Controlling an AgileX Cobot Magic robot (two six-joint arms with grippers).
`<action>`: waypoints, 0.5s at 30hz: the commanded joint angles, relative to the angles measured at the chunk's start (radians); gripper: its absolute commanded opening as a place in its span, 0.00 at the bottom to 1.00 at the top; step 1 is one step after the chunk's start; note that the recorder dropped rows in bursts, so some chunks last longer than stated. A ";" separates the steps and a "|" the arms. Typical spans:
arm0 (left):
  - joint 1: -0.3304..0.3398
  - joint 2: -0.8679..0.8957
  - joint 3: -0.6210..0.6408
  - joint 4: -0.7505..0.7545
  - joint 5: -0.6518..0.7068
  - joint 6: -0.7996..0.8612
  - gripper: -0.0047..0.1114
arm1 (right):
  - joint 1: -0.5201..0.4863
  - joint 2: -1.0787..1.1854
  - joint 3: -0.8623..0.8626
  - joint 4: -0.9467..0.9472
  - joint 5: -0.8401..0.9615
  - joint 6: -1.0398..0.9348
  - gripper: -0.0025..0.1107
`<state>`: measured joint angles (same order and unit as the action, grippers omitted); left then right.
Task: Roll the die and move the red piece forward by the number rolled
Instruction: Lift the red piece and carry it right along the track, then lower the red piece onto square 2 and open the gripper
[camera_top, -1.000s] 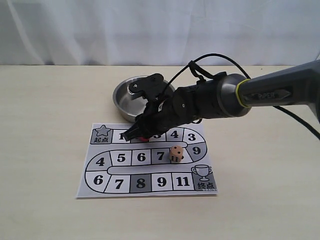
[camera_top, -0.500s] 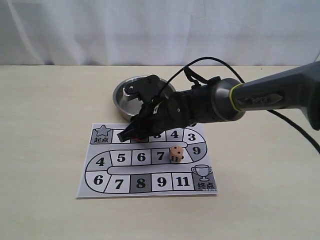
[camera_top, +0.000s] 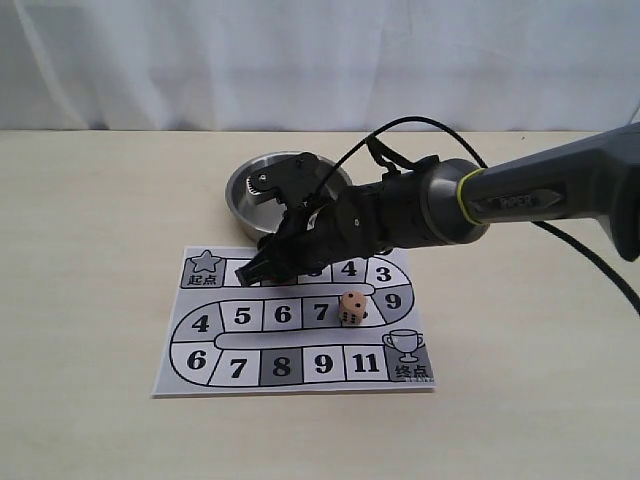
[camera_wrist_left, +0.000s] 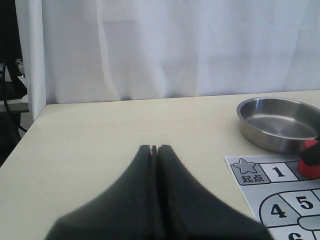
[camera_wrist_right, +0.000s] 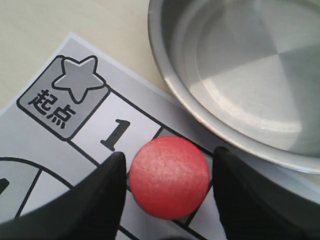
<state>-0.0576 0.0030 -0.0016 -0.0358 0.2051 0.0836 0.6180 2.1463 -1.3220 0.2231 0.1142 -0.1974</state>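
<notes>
The red piece (camera_wrist_right: 169, 177) stands on the board's top row, on the grey square between squares 1 and 3. My right gripper (camera_wrist_right: 170, 153) is open and straddles it: one finger is nearly against its side, the other a little apart. In the exterior view the right gripper (camera_top: 262, 270) hides the piece. From the left wrist view the red piece (camera_wrist_left: 311, 159) shows at the frame's edge. The die (camera_top: 351, 306) rests on the board near squares 7 and 9. My left gripper (camera_wrist_left: 154, 148) is shut with nothing in it, above bare table.
The paper board (camera_top: 170, 380) lies flat on the tan table. A steel bowl (camera_top: 240, 205) sits just behind the board, close to the right gripper, and it fills much of the right wrist view as the bowl (camera_wrist_right: 240, 65).
My right gripper has opened a little wider around the red piece. The red glimpse under the fingers in the exterior view is now covered. The die has not moved.
</notes>
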 joint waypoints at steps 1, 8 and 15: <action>0.000 -0.003 0.002 -0.001 -0.009 0.000 0.04 | 0.001 0.001 0.002 0.004 -0.004 -0.008 0.53; 0.000 -0.003 0.002 -0.001 -0.009 0.000 0.04 | 0.001 -0.014 -0.004 0.004 -0.021 0.007 0.63; 0.000 -0.003 0.002 -0.001 -0.009 0.000 0.04 | 0.001 -0.114 -0.004 0.004 0.005 0.007 0.63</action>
<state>-0.0576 0.0030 -0.0016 -0.0358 0.2051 0.0836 0.6180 2.0678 -1.3220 0.2231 0.1123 -0.1935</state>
